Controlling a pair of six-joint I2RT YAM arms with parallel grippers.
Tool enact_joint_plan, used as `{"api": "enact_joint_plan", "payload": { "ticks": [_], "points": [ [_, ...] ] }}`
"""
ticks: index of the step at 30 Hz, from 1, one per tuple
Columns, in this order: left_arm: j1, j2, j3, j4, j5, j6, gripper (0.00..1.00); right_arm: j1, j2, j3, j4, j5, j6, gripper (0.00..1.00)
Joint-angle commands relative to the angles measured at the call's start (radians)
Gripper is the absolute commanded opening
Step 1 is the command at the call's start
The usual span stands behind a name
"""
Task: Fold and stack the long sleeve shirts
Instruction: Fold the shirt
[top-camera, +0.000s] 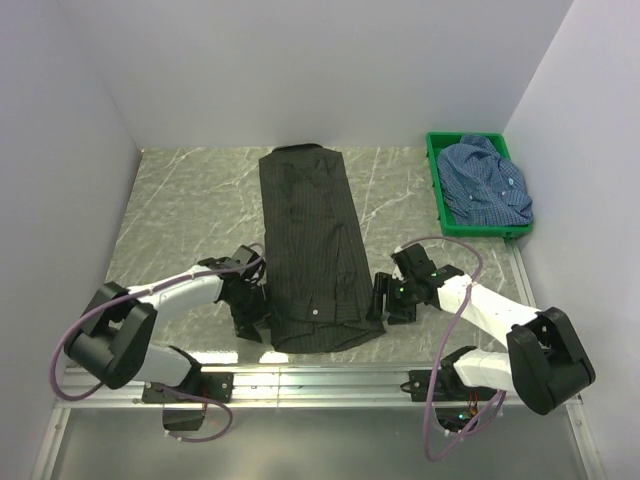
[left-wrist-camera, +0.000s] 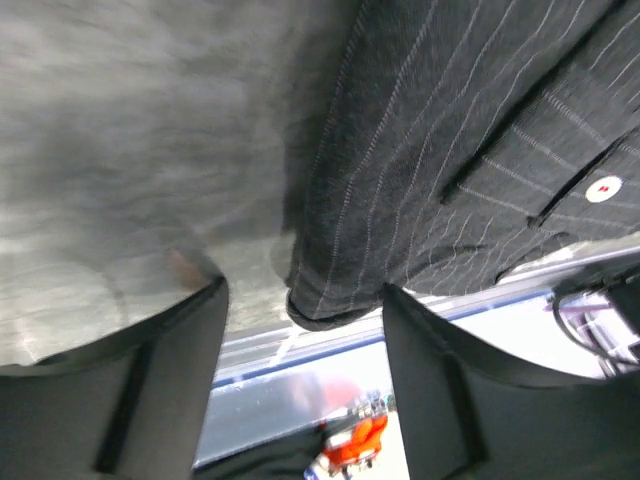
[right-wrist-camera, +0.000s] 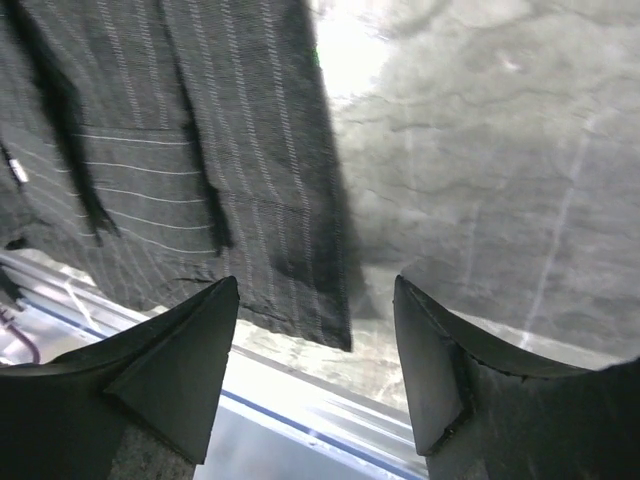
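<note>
- The black shirt (top-camera: 312, 250) is soft matt cloth, woven with fine pale stripes.
- The blue shirt (top-camera: 487, 183) at the far right is thin checked cloth, also matt.
- The crate (top-camera: 436, 185) is smooth green plastic, slightly glossy.
- The table (top-camera: 190, 200) looks like grey veined stone, smooth, with a dull shine.
- The rail (top-camera: 320, 376) at the near edge is bare bright metal.
- My fingers (left-wrist-camera: 140, 390) are black and matt, like plastic.

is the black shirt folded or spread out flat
Partly folded: the black shirt lies flat on the table as one long narrow strip, no sleeves sticking out, its length not folded over.
</note>
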Motion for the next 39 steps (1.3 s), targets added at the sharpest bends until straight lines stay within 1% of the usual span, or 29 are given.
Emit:
{"api": "enact_joint_plan", "payload": {
  "ticks": [1, 3, 6, 7, 9, 10, 11, 12, 13, 15, 16, 18, 19, 21, 25, 27, 30, 31, 33, 39],
  "points": [
    [-0.029, 0.045, 0.008, 0.051, 0.007, 0.011, 0.67, 0.011, 0.001, -0.014, 0.056, -0.039, 0.009, 0.69],
    [-0.051, 0.074, 0.003, 0.067, 0.021, 0.007, 0.65, 0.015, 0.015, -0.020, 0.070, -0.051, 0.009, 0.68],
    [-0.085, 0.089, 0.011, 0.074, 0.014, -0.007, 0.55, 0.025, 0.027, -0.021, 0.073, -0.057, 0.008, 0.63],
    [-0.091, 0.092, 0.011, 0.074, 0.013, -0.013, 0.49, 0.027, 0.028, -0.021, 0.073, -0.057, 0.006, 0.63],
    [-0.105, 0.094, 0.009, 0.071, 0.013, -0.021, 0.42, 0.028, 0.036, -0.021, 0.074, -0.056, 0.002, 0.59],
    [-0.111, 0.092, 0.008, 0.073, 0.013, -0.023, 0.36, 0.031, 0.039, -0.023, 0.076, -0.056, 0.000, 0.57],
    [-0.111, 0.091, 0.003, 0.074, 0.013, -0.024, 0.33, 0.028, 0.047, -0.023, 0.080, -0.056, 0.000, 0.54],
    [-0.111, 0.089, 0.002, 0.076, 0.012, -0.026, 0.26, 0.031, 0.051, -0.025, 0.083, -0.059, 0.000, 0.52],
    [-0.111, 0.091, 0.003, 0.076, 0.010, -0.026, 0.22, 0.031, 0.055, -0.026, 0.085, -0.060, 0.000, 0.46],
    [-0.111, 0.088, 0.006, 0.067, 0.003, -0.026, 0.16, 0.038, 0.059, -0.025, 0.082, -0.056, 0.000, 0.38],
    [-0.112, 0.086, 0.009, 0.061, -0.002, -0.026, 0.08, 0.036, 0.056, -0.020, 0.074, -0.051, -0.003, 0.29],
    [-0.111, 0.068, 0.025, 0.032, -0.016, -0.023, 0.01, 0.038, 0.036, -0.015, 0.048, -0.037, -0.011, 0.17],
    [-0.111, 0.059, 0.031, 0.018, -0.031, -0.021, 0.01, 0.039, 0.027, -0.011, 0.039, -0.023, -0.014, 0.08],
    [-0.112, 0.029, 0.051, -0.016, -0.036, -0.020, 0.01, 0.039, 0.003, -0.005, 0.007, -0.019, -0.017, 0.01],
    [-0.112, -0.023, 0.095, -0.079, -0.023, -0.018, 0.01, 0.038, -0.047, 0.050, -0.053, -0.034, -0.029, 0.00],
    [-0.111, -0.049, 0.143, -0.110, -0.037, -0.017, 0.00, 0.038, -0.071, 0.090, -0.102, -0.023, -0.040, 0.00],
    [-0.105, -0.046, 0.230, -0.160, -0.062, -0.001, 0.00, 0.039, -0.076, 0.185, -0.144, -0.013, -0.047, 0.00],
    [-0.097, -0.041, 0.271, -0.171, -0.072, 0.003, 0.01, 0.039, -0.065, 0.231, -0.144, -0.011, -0.046, 0.00],
    [-0.079, -0.015, 0.307, -0.173, -0.088, 0.019, 0.01, 0.036, -0.042, 0.276, -0.134, 0.004, -0.044, 0.00],
    [0.053, 0.094, 0.437, -0.142, -0.088, 0.063, 0.00, 0.018, 0.105, 0.475, -0.104, 0.026, -0.044, 0.00]
  ]
}}
